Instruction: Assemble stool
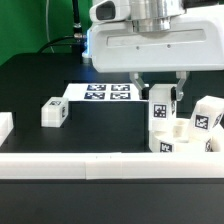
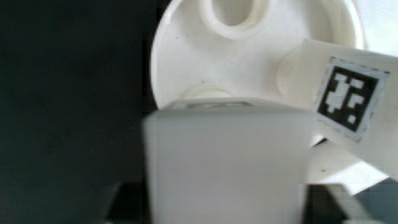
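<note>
My gripper hangs over the exterior view's right and is shut on a white leg with a black-and-white tag. In the wrist view this leg fills the space between the two dark fingers. Right under it lies the round white seat, and one socket hole shows at its far rim. The seat rests against the front bar. A second tagged leg stands at the seat's edge, and in the wrist view this second leg is beside the held one. A third leg lies loose on the exterior view's left.
The marker board lies flat behind the gripper. A long white bar runs along the table's front edge, and a shorter bar piece sits on the exterior view's far left. The table is black.
</note>
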Controlling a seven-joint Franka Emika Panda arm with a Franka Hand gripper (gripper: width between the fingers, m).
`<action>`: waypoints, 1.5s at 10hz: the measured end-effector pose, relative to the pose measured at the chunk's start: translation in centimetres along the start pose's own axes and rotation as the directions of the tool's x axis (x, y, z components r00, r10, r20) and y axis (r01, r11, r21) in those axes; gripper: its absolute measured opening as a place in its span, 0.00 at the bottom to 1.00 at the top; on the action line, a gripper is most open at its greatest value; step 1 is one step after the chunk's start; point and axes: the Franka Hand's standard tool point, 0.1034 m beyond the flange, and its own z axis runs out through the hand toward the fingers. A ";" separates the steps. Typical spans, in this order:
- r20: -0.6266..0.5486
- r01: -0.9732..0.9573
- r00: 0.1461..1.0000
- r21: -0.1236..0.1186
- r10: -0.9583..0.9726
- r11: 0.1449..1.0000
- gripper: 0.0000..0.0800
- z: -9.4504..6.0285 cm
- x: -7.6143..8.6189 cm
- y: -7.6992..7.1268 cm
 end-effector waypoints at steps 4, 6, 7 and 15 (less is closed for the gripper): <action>0.000 -0.021 1.000 0.000 0.021 1.000 0.42 0.1 0.0 0.1; -0.005 -0.295 0.955 0.026 0.295 0.955 0.42 0.1 0.1 0.2; 0.000 -0.429 0.903 0.038 0.430 0.902 0.42 0.1 0.2 0.2; 0.044 -0.881 0.473 0.045 0.880 0.471 0.42 0.3 -0.1 -0.3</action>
